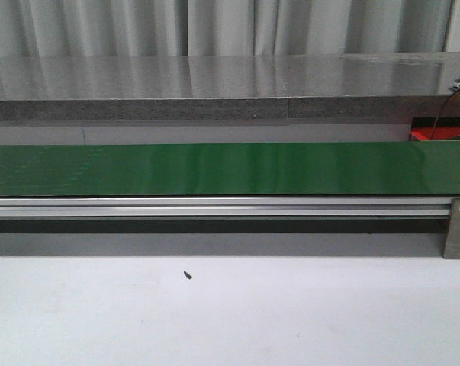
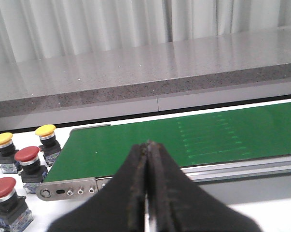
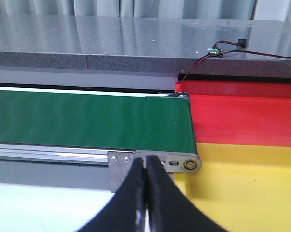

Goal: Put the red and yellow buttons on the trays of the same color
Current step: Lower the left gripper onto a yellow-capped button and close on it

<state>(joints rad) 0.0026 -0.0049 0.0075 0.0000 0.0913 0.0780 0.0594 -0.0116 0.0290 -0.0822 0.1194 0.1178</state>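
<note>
Left gripper (image 2: 146,193): I see its two black fingers pressed together, nothing between them, hanging just short of the belt's near rail at the belt's left end.
Right gripper (image 3: 146,193): I see it pinched together as well and empty, sitting in front of the belt's right end bracket (image 3: 120,166).
Green conveyor belt (image 1: 214,169): it runs across the whole front view, bare of parts, with an aluminium rail (image 1: 214,206) along its near side.
Red buttons (image 2: 27,154): from my left wrist camera, two full ones stand upright on the white table off the belt's left end, the second (image 2: 3,187) closer to the camera; a third is cut off at the picture's edge.
Yellow buttons (image 2: 45,130): two stand upright just behind the red ones, the other (image 2: 1,139) further from the belt.
Red tray (image 3: 242,121): it lies just past the belt's right end; the front view catches only a sliver (image 1: 442,135).
Yellow tray (image 3: 242,188): it lies touching the red tray's near side, beside my right gripper.
Wire (image 3: 198,63): thin, dark, with a small green tip, draped over the grey counter (image 1: 214,80) behind the red tray.
</note>
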